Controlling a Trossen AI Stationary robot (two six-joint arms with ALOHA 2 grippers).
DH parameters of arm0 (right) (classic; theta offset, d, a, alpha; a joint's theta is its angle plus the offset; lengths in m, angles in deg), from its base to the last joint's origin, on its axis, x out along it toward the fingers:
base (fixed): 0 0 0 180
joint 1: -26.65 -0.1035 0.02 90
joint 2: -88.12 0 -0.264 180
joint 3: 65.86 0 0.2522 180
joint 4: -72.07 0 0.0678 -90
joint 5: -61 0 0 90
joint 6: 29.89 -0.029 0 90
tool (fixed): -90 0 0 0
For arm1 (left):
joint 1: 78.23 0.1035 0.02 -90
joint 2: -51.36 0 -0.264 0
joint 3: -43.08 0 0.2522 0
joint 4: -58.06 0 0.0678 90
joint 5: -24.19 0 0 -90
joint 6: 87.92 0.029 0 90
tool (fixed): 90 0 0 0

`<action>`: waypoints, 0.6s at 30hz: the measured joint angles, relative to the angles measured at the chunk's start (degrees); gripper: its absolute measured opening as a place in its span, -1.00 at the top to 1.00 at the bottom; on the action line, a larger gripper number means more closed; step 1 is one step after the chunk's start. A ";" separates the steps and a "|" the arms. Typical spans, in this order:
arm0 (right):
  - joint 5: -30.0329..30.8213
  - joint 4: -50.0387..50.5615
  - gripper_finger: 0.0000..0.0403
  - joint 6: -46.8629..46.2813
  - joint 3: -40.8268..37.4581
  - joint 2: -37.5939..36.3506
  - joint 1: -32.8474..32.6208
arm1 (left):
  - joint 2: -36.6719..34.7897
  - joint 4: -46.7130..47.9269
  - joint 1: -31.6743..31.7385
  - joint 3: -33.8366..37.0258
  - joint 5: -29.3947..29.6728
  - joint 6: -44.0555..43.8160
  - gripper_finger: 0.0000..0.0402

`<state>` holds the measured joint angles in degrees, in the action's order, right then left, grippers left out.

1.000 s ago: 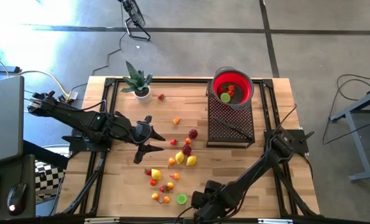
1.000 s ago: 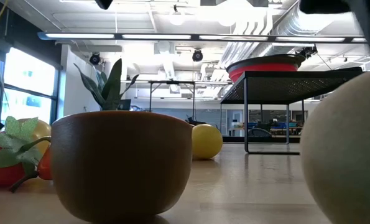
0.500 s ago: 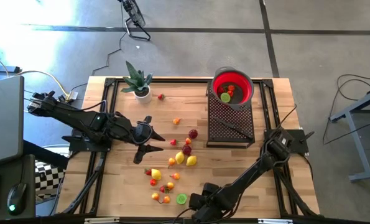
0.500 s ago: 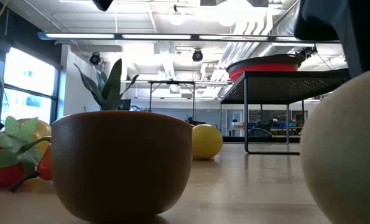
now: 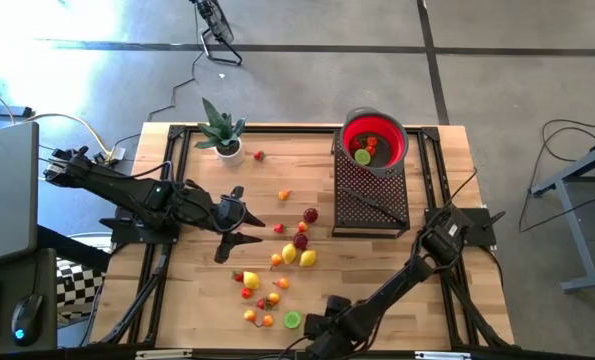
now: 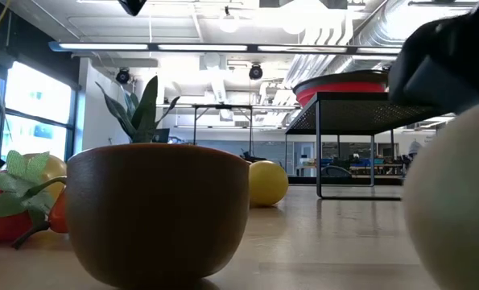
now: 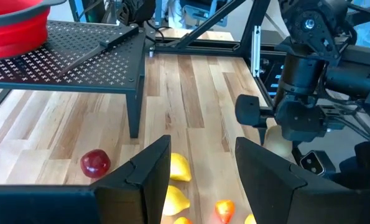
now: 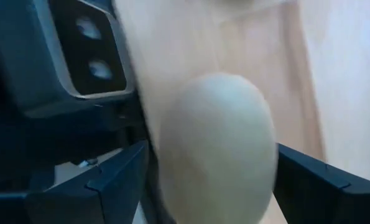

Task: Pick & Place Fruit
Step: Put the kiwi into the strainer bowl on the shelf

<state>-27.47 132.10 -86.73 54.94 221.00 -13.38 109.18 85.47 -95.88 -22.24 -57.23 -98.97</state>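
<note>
While a few fruits sit in the red bowl (image 5: pixel 375 140), most remain on the tabletop (image 5: pixel 187 300); right end effector (image 8: pixel 212 168) gapes around a pale fruit (image 8: pixel 217 149), left end effector (image 5: pixel 239 222) apart, empty.

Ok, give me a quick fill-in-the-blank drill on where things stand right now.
1. The red bowl sits on top of the black mesh ____.
2. The potted plant stands near the table's far ____ corner, seen from above.
3. The right hand has its fingers on either side of a pale ____-shaped object.
4. The left hand hovers empty above the loose fruit, its fingers ____.

Missing words: rack; left; egg; open
</note>
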 joint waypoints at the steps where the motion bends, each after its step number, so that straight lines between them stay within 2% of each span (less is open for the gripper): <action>1: 0.03 -0.35 -0.49 -0.10 0.04 0.02 0.00 | 0.00 0.04 0.00 -0.01 0.00 0.00 0.13; 6: -0.32 -0.22 -0.44 -0.13 0.02 0.24 0.00 | 0.00 0.02 0.00 -0.01 0.00 0.00 0.13; 14: -0.10 -0.27 -0.17 -0.11 0.02 0.24 0.00 | 0.00 0.00 0.00 0.00 0.00 0.00 0.13; 18: -0.14 -0.27 -0.16 -0.09 0.02 0.22 0.00 | 0.00 0.00 0.00 0.01 0.00 -0.02 0.13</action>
<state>-27.61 131.83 -86.83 54.96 221.22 -13.38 109.18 85.47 -95.88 -22.24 -57.23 -98.99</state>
